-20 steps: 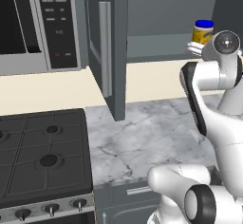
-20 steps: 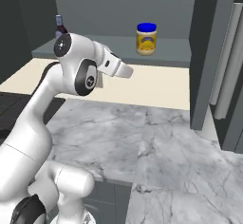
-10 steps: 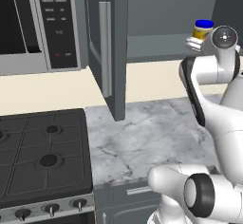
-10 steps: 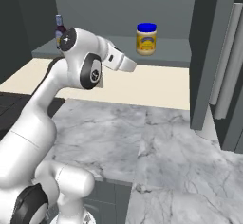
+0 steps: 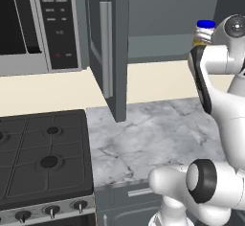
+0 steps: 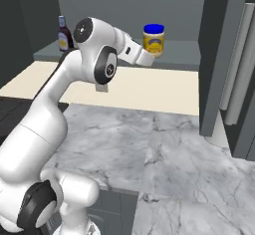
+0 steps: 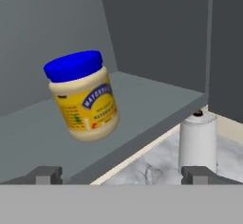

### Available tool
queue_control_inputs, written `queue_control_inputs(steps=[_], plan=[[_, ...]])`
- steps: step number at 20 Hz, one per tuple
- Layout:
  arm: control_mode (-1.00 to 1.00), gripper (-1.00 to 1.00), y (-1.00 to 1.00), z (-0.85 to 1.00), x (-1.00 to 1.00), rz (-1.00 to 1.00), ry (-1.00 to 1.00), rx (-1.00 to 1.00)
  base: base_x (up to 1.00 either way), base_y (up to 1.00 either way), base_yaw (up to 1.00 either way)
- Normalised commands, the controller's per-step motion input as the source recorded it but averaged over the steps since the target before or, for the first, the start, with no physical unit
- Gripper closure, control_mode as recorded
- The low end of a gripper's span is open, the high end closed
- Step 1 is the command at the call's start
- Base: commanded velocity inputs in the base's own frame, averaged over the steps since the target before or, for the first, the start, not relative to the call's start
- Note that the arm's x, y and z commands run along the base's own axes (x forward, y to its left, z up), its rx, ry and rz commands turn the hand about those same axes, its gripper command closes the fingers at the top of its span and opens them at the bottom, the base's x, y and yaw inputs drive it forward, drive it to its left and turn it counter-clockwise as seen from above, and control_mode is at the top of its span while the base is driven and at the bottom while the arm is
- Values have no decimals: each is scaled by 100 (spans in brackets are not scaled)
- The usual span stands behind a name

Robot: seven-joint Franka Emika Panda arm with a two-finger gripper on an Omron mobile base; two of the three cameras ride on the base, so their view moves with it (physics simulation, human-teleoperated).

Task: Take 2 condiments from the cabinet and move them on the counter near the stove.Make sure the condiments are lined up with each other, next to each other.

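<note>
Since the yellow jar [image 7: 84,96] with the blue lid sits on the cabinet shelf [image 6: 174,59], nothing's been moved out. The little brown bottle [image 6: 63,35] stands well to its left on the same shelf. The pincer [image 6: 145,56] is raised right in front of the jar, jaws spread wide, gripping nothing. I'd say it's the reach for the first condiment. Next it needs to push in so the fingers straddle the jar, then close. Below, the marble counter [image 5: 158,139] beside the stove [image 5: 43,153] waits, with a white paper roll [image 7: 197,141] near the cabinet door [image 5: 112,43].
</note>
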Motion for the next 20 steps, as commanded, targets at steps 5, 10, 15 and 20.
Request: queue_control_inputs(steps=[5,10,15,20], plan=[[-100,-100,-3,17,13,2,0,0,0,0,0],[-100,-100,0,10,14,6,0,0,0,0,0],[-100,-100,-4,13,11,9,0,0,0,0,0],[-100,-100,-1,8,5,6,0,0,0,0,0]])
